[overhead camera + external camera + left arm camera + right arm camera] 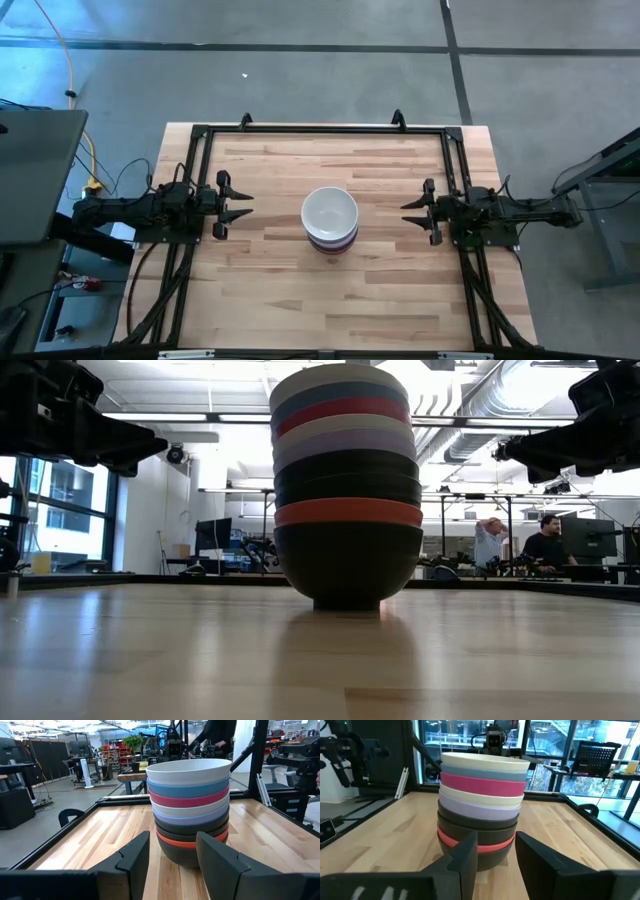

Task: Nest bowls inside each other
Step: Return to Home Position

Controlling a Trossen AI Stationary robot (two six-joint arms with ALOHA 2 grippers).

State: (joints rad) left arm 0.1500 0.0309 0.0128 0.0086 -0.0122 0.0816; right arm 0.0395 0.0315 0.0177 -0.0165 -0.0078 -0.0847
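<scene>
High view, nested stack of bowls point(333, 244) at centre of table point(260, 290), white bowl point(330, 212) uppermost; left gripper point(248, 204) at left side, fingers parted, empty; right gripper point(405, 213) at right side, fingers parted, empty; both well apart from stack

Bright overhead light backlights the stack of smooth round bowls point(345, 490); its soft shadow falls on the pale wooden tabletop point(150, 650).

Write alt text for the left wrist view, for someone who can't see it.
A stack of nested bowls stands on the wooden table, a white bowl on top, then light blue, pink, white, lavender and dark ones below. The open left gripper sits short of the stack, touching nothing.
</scene>
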